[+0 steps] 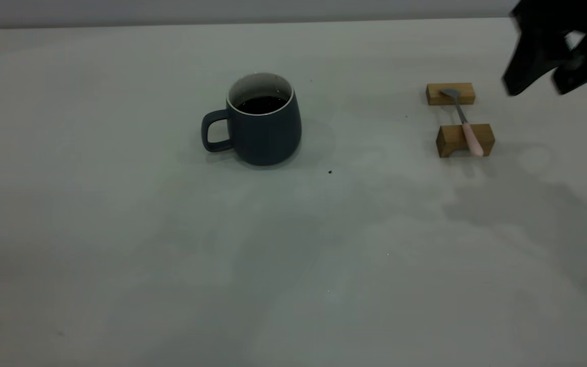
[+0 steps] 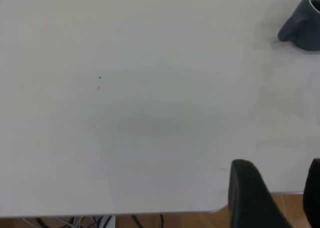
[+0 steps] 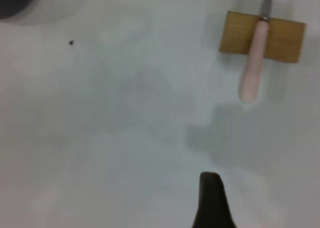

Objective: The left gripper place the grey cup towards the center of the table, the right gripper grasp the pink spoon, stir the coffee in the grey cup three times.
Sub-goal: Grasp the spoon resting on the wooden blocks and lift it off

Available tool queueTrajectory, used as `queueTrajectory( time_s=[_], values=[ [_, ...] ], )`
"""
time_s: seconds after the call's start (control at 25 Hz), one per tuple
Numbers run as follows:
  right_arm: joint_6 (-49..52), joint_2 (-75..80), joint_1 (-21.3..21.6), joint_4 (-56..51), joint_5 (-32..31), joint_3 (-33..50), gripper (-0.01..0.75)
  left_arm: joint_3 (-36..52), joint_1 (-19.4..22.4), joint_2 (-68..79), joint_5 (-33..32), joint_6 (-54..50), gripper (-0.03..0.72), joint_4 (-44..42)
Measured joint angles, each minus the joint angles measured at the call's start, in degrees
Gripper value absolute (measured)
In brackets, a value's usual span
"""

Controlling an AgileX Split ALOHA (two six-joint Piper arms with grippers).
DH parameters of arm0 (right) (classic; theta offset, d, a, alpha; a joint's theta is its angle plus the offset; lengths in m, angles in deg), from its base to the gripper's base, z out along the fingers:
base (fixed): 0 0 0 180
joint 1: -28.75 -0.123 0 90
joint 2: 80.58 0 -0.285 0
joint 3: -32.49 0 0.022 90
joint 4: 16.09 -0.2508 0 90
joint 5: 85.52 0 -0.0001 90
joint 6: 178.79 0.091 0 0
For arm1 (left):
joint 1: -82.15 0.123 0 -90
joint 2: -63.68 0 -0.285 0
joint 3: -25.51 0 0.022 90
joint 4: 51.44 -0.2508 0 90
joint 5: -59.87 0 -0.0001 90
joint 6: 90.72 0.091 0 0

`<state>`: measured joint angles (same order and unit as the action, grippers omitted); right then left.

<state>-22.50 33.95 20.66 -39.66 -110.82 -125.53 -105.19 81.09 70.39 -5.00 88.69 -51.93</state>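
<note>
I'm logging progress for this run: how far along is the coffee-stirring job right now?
Not started yet: the grey cup stands upright near the table's middle, coffee inside, nothing holding it. In hand: the right gripper, open and empty, hovers beside the pink spoon, which rests across two wooden blocks. The left gripper is off near the table edge. Left: grasping the spoon and all stirring.

slate-grey cup [image 1: 264, 133], pink-handled spoon [image 1: 464, 122], tan blocks [image 1: 464, 140]

We see the grey cup [image 1: 263, 122] upright near the worktop's [image 1: 120, 255] middle, holding dark coffee [image 1: 262, 104]. Well apart, toward the right edge, the pink spoon [image 1: 464, 121] lies across two wooden blocks [image 1: 464, 139].
</note>
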Motion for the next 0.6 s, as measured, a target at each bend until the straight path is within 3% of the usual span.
queueTrajectory(
  time_s=[0.6],
  values=[
    [0.06,22.61,-0.51,4.9,-6.32,-18.02,0.582,0.0,0.0,0.0,0.0,0.0,0.342,0.0]
  ],
)
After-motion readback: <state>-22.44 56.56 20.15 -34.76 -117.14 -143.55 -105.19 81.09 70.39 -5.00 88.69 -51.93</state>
